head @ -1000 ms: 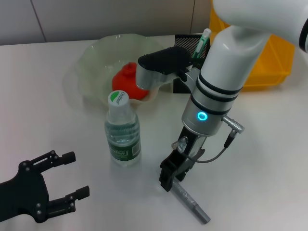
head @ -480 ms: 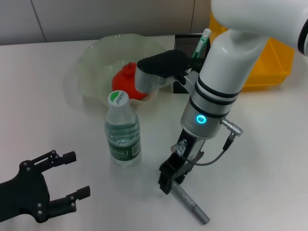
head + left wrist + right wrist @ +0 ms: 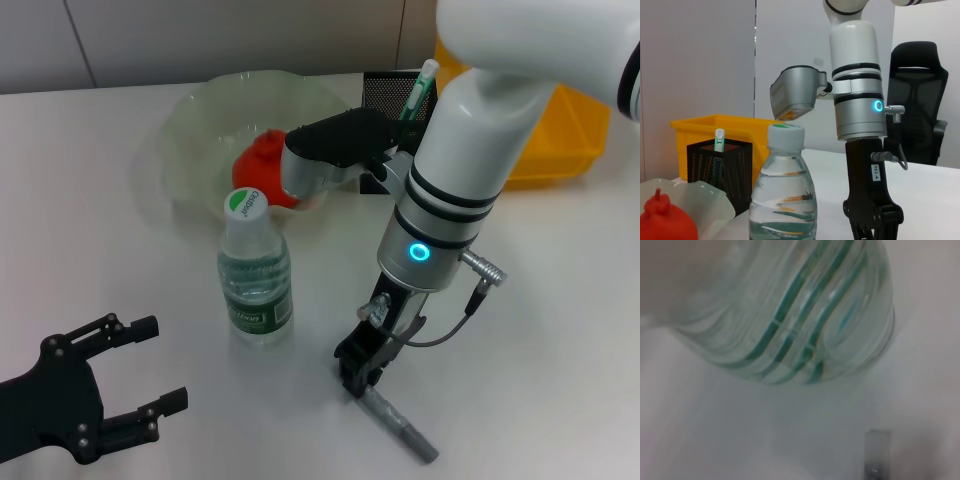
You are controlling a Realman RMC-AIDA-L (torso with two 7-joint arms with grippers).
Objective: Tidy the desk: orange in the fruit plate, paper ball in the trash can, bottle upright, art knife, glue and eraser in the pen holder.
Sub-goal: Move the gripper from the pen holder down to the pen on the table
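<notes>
The clear bottle (image 3: 255,268) with the green label stands upright mid-table, and it fills the right wrist view (image 3: 790,315). The red-orange orange (image 3: 260,162) lies in the pale-green fruit plate (image 3: 195,120). A grey art knife (image 3: 398,428) lies flat near the front edge. My right gripper (image 3: 362,378) is down on its near end, closing on it. The black mesh pen holder (image 3: 388,88) holds a white-and-green glue stick (image 3: 424,84). Behind it is the yellow trash can (image 3: 565,135). My left gripper (image 3: 165,362) rests open at the front left. Eraser and paper ball are out of view.
The right arm's wrist camera housing (image 3: 325,155) hangs just above the plate's near rim, beside the bottle cap. The bottle stands a hand's width left of the right gripper. In the left wrist view a black office chair (image 3: 917,100) stands beyond the table.
My right gripper has dropped a little onto the knife's end and its fingers have drawn closer together. The left arm, bottle and orange have not moved.
</notes>
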